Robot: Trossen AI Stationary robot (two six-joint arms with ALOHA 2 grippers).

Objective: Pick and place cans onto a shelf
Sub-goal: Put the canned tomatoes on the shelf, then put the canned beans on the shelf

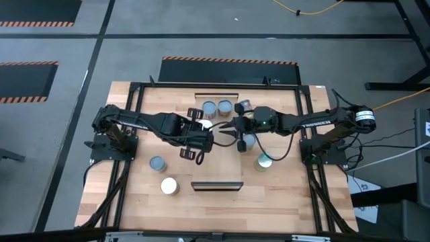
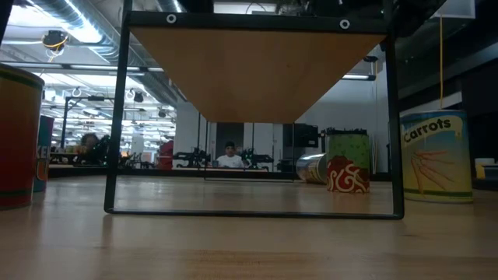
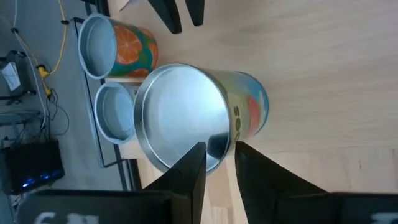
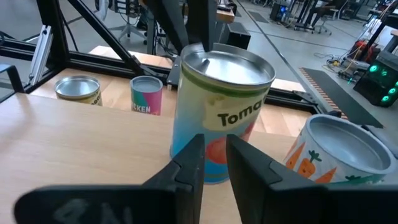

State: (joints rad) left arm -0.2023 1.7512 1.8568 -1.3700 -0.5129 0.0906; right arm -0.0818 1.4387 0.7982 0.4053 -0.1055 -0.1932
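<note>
A tomato can (image 4: 217, 106) with a silver top stands on the shelf at the table's middle, also seen as the can (image 3: 205, 112) in the left wrist view. My left gripper (image 3: 219, 163) is part open around its rim from the left. My right gripper (image 4: 216, 155) stands close by on the can's right at its lower half; its fingers (image 3: 174, 18) are a narrow gap apart, clear of the can, with nothing between them. Two cans (image 1: 209, 107) (image 1: 225, 106) stand on the shelf (image 1: 216, 96) at the far side. Another can (image 1: 243, 105) is beside it. My left gripper's two fingers stand a little apart astride the can's top rim (image 3: 217, 151), one over the lid inside the rim and one outside by the wall. The fingers (image 4: 189, 28) come slanting down from the table's left. The can stands on the shelf below them, about upright, clear of the table.
A green and red can (image 4: 336, 155) stands right of the tomato can, and a carrots can (image 1: 264, 161) nearer. Two cans (image 1: 156, 163) (image 1: 168, 186) stand at the near left. The shelf's near end frame stands at the near middle. Black rails (image 1: 131, 134) run along both sides.
</note>
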